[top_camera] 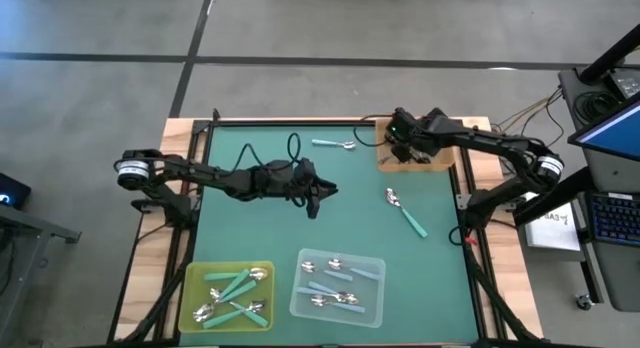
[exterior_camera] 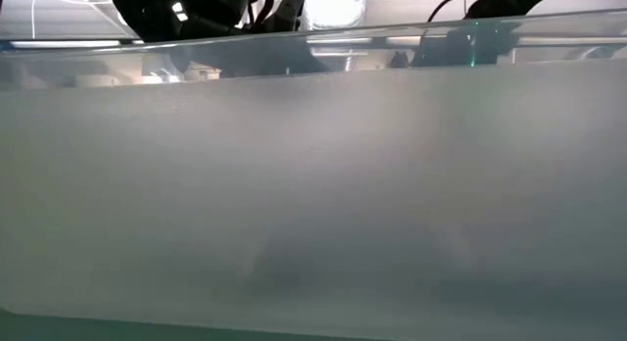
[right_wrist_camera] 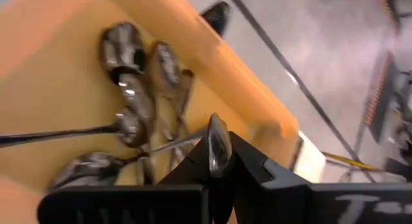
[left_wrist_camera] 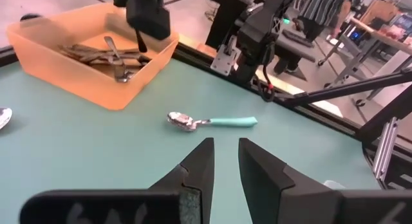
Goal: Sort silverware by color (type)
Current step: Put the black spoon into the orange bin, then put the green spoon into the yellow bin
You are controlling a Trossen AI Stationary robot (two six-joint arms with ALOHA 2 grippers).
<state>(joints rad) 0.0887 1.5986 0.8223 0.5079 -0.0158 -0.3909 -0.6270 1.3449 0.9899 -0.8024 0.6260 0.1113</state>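
A: Where's the right end effector (right_wrist_camera: pixel 215 161)?
B: Upper right of the high view, in the orange tray (top_camera: pixel 384 154), clenched on a black-handled spoon (right_wrist_camera: pixel 217 143).
A: And the left end effector (left_wrist_camera: pixel 224 165)?
B: Centre of the bench (top_camera: pixel 260 228), released; a teal spoon (left_wrist_camera: pixel 209 121) lies ahead.

Your two arms are dark, slim and jointed, each with a white ring-shaped collar near its base and black cables looping along it. The left pincer (left_wrist_camera: pixel 222 169) has matte black, wedge-shaped fingers (left_wrist_camera: pixel 199 166).
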